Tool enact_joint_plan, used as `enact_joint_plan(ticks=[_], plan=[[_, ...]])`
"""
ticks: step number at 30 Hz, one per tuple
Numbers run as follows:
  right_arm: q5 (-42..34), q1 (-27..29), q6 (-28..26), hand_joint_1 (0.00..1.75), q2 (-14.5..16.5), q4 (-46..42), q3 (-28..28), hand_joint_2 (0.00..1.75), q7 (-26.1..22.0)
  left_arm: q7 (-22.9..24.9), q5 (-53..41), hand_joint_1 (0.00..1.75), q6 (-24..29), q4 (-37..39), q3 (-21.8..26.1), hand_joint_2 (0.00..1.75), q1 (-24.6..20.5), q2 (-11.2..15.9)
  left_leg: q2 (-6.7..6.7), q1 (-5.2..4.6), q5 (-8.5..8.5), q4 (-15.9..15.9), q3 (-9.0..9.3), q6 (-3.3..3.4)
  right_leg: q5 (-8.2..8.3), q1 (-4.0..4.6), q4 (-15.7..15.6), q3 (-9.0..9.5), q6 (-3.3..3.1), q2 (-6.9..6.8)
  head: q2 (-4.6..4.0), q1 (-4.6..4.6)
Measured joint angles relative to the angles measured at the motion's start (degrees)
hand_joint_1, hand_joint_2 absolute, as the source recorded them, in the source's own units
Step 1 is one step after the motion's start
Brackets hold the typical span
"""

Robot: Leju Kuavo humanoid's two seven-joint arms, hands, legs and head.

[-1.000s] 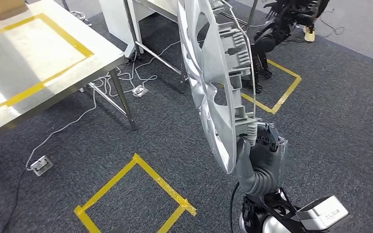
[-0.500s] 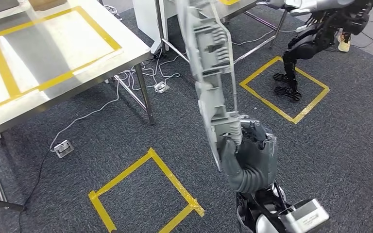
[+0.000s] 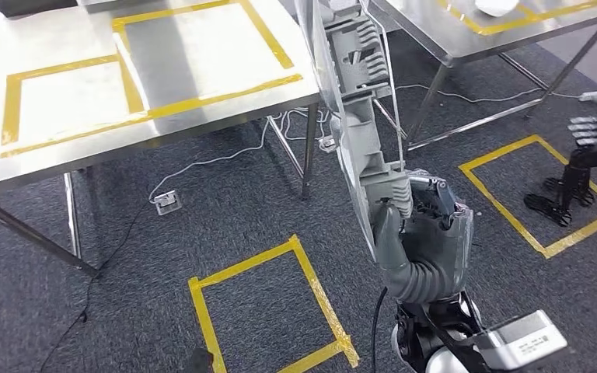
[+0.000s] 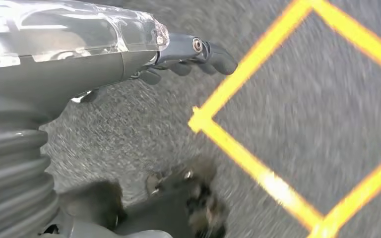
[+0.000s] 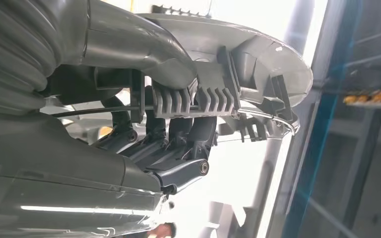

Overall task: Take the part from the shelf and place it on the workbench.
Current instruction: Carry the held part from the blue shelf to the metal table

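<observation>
The part (image 3: 354,116) is a large silver wheel cover, held upright and edge-on, with its ribbed grey back facing right. My right hand (image 3: 416,225) grips its lower rim from below. In the right wrist view the dark fingers (image 5: 178,144) wrap over the ribbed clips on the part's (image 5: 258,74) back. The steel workbench (image 3: 70,148), marked with yellow tape rectangles, stands at the upper left, ahead of the part. My left hand (image 4: 168,54) hangs over the carpet, fingers loosely apart, holding nothing.
A second steel table (image 3: 451,39) stands at the upper right. Another robot's dark arm and hand (image 3: 595,132) reach in at the right edge. Yellow tape squares (image 3: 268,311) mark the grey carpet. A power strip (image 3: 167,202) and cables lie under the workbench.
The whole view has swung round: the camera moved. The workbench now fills more of the upper left. The part stays in my right hand, still upright.
</observation>
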Motion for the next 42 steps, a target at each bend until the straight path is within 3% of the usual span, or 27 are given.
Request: enact_joint_plan(ticks=[2, 3, 5, 6, 7, 9, 10, 12, 16, 17, 18, 20, 21, 23, 25, 27, 28, 29, 30, 31, 33, 35, 39, 42], plan=[[0.0, -0.8, 0.0, 1.75, -0.6, -1.1, 0.1, 1.75, 0.6, -1.5, 0.7, 0.0, 0.0, 0.1, 2.4, 1.75, 0.1, -0.2, -1.39, -0.03, 0.11, 0.0, -0.15, -0.15, 3.27, 0.25, -6.0, 2.12, -0.83, 2.18, 0.0, -0.05], [0.1, -1.2, 0.0, 1.75, -0.9, -1.5, 0.1, 1.75, 0.7, -2.0, 0.9, 0.0, -0.1, 0.1, 3.5, 1.75, 0.2, -0.4, -1.96, 0.09, 0.24, 0.0, -0.31, -0.35, 3.72, 0.36, -7.4, 2.64, -1.01, 2.85, 0.0, 0.01], [0.1, -1.6, -0.1, 1.75, -1.3, -2.3, 0.1, 1.75, 0.9, -2.1, 1.2, 0.0, -0.3, 0.3, 5.3, 1.75, 0.4, -0.7, -3.03, 0.31, 0.58, -0.2, -0.61, -0.93, 3.68, 0.43, -8.5, 3.23, -1.04, 2.33, 0.0, 0.28], [0.1, -1.7, -0.2, 1.75, -1.5, -2.6, 0.1, 1.75, 1.0, -1.9, 1.3, 0.0, -0.3, 0.3, 6.0, 1.75, 0.6, -0.8, -2.29, 0.19, 0.47, -0.1, -0.79, -1.21, 3.77, 0.32, -9.3, 3.58, -1.01, 1.68, 0.0, 0.39], [0.1, -1.8, -0.2, 1.75, -1.5, -2.8, 0.1, 1.75, 1.0, -1.4, 1.4, 0.0, -0.3, 0.4, 6.6, 1.75, 0.7, -0.9, -0.72, 0.02, -0.14, 0.4, -1.18, -1.5, 3.92, 0.19, -10.2, 3.95, -1.03, 1.02, 0.0, 0.19], [0.1, -1.7, -0.4, 1.75, -1.6, -3.2, 0.1, 1.75, 0.9, -0.4, 1.6, 0.0, -0.3, 0.6, 7.7, 1.75, 0.6, -1.1, 3.12, 0.0, -3.0, 4.6, -3.25, -2.12, 4.21, -0.04, -11.3, 4.41, -1.07, -0.45, 0.0, -0.54], [0.1, -1.6, -0.5, 1.75, -1.7, -3.3, 0.1, 1.75, 0.9, 0.0, 1.7, 0.0, -0.3, 0.6, 8.2, 1.75, 0.6, -1.1, 3.97, 0.25, -4.59, 7.5, -4.62, -2.44, 4.25, -0.07, -11.4, 4.45, -1.13, -1.04, 0.0, -0.91], [0.2, -1.5, -0.5, 1.75, -1.7, -3.4, 0.1, 1.75, 0.8, 0.5, 1.9, 0.0, -0.3, 0.6, 8.6, 1.75, 0.5, -1.2, 4.08, 0.63, -6.35, 11.4, -6.42, -2.81, 4.22, -0.11, -11.4, 4.46, -1.11, -1.8, 0.0, -1.13], [0.2, -1.4, -0.6, 1.75, -1.8, -3.4, 0.1, 1.75, 0.8, 0.8, 1.9, 0.0, -0.4, 0.7, 9.0, 1.75, 0.6, -1.2, 4.03, 0.9, -6.86, 13.5, -7.46, -3.09, 4.18, -0.16, -11.3, 4.47, -1.08, -2.36, 0.0, -1.3], [0.3, -1.3, -0.7, 1.75, -1.9, -3.5, 0.1, 1.75, 0.8, 1.3, 2.0, 0.0, -0.5, 0.7, 9.5, 1.75, 0.6, -1.3, 4.77, 1.17, -5.01, 11.0, -6.04, -3.49, 3.94, -0.33, -11.2, 4.59, -0.72, -3.2, 0.0, -1.55], [0.5, -1.2, -0.7, 1.75, -2.0, -3.7, 0.1, 1.75, 0.8, 1.8, 2.0, 0.0, -0.6, 0.8, 10.1, 1.75, 0.7, -1.3, 6.52, 1.1, -3.46, 7.8, -4.28, -3.87, 3.59, -0.4, -10.9, 4.7, -0.19, -4.14, 0.0, -1.99], [1.0, -1.1, -0.9, 1.75, -2.2, -4.1, 0.1, 1.75, 0.8, 2.6, 2.2, 0.0, -0.8, 0.9, 11.1, 1.75, 0.6, -1.4, 9.38, 0.9, -0.14, 0.5, -0.39, -3.51, 2.78, -0.4, -10.2, 5.0, 1.04, -6.11, 0.0, -2.68], [1.1, -1.1, -0.9, 1.75, -2.2, -4.2, 0.1, 1.75, 0.8, 2.5, 2.3, 0.0, -0.8, 0.9, 11.2, 1.75, 0.6, -1.5, 9.76, 0.57, -0.46, 0.0, -0.23, -2.82, 2.6, -0.25, -10.2, 5.16, 1.37, -6.72, 0.0, -2.66], [1.2, -1.1, -0.8, 1.75, -2.3, -4.5, 0.1, 1.75, 0.8, 1.8, 2.5, 0.0, -0.8, 1.0, 11.5, 1.75, 0.6, -1.6, 8.07, 0.62, -0.36, -0.1, -0.31, -1.48, 2.17, -0.36, -10.2, 5.65, 1.87, -7.74, 0.0, -2.2], [1.1, -1.0, -0.9, 1.75, -2.3, -4.6, 0.1, 1.75, 0.7, 1.0, 2.7, 0.0, -0.8, 1.0, 11.8, 1.75, 0.6, -1.7, 6.3, 0.73, -0.17, -0.3, -0.26, -0.63, 0.21, -0.66, -8.1, 5.18, 2.28, -6.04, 0.0, -1.88], [1.1, -0.7, -0.9, 1.75, -2.5, -4.7, 0.1, 1.75, 0.5, 0.4, 2.8, 0.0, -0.8, 1.0, 12.1, 1.75, 0.5, -1.8, 4.49, 0.69, -0.03, -0.3, -0.25, 0.0, -3.62, -0.73, -1.2, 2.32, 2.35, -2.92, 0.0, -1.22], [1.0, -0.5, -0.9, 1.75, -2.6, -4.7, 0.1, 1.75, 0.4, 0.3, 2.8, 0.0, -0.7, 1.0, 12.1, 1.75, 0.5, -1.9, 3.54, 0.57, 0.02, -0.3, -0.25, 0.23, -5.27, -0.67, 2.9, 0.42, 2.26, -2.08, 0.0, -0.85], [1.0, -0.4, -0.9, 1.75, -2.6, -4.7, 0.1, 1.75, 0.4, 0.2, 2.8, 0.0, -0.7, 1.0, 12.1, 1.75, 0.5, -2.0, 2.58, 0.42, 0.06, -0.3, -0.23, 0.38, -6.02, -0.59, 5.8, -1.07, 2.1, -1.67, 0.0, -0.55], [0.9, -0.3, -0.9, 1.75, -2.6, -4.7, 0.1, 1.75, 0.4, 0.1, 2.8, 0.0, -0.7, 1.0, 12.2, 1.75, 0.6, -2.0, 1.65, 0.24, 0.1, -0.2, -0.19, 0.48, -5.53, -0.49, 6.7, -1.71, 1.81, -1.47, 0.0, -0.31], [0.9, -0.3, -0.9, 1.75, -2.6, -4.7, 0.1, 1.75, 0.3, 0.1, 2.9, 0.0, -0.7, 1.1, 12.2, 1.75, 0.6, -2.0, 0.76, 0.07, 0.13, -0.2, -0.12, 0.54, -3.94, -0.37, 5.4, -1.42, 1.38, -1.25, 0.0, -0.09], [0.7, -0.2, -0.9, 1.75, -2.7, -4.7, 0.1, 1.75, 0.2, 0.1, 3.0, 0.0, -0.7, 1.1, 12.2, 1.75, 0.7, -2.1, -0.61, -0.16, 0.2, -0.3, 0.02, 0.59, 0.68, 0.13, -1.8, 1.21, 0.02, -0.2, 0.0, 0.25], [0.2, -0.3, -1.0, 1.75, -2.8, -4.7, 0.1, 1.75, -0.1, 0.2, 3.1, 0.0, -0.6, 1.2, 12.2, 1.75, 0.7, -2.3, -1.3, -0.21, 0.26, -0.2, -0.14, 0.47, 3.29, 0.67, -7.6, 3.29, -1.11, 0.65, 0.0, 0.36], [-1.6, -0.2, -1.2, 1.75, -2.8, -4.7, 0.1, 1.75, -0.8, 0.8, 3.4, 0.0, -0.4, 1.4, 12.2, 1.75, 1.0, -2.4, -0.56, -0.07, -0.08, -0.1, -0.46, 0.75, 2.72, 0.81, -10.1, 4.24, 0.89, 1.05, 0.0, 0.47], [-3.0, 0.0, -1.5, 1.75, -2.9, -4.6, 0.1, 1.75, -1.4, 1.6, 3.5, 0.0, -0.3, 1.5, 12.3, 1.75, 1.0, -2.2, 0.36, -0.05, -0.17, -0.2, -0.16, 0.56, 2.81, 0.88, -10.0, 4.28, 0.34, 1.7, 0.0, 0.21]])
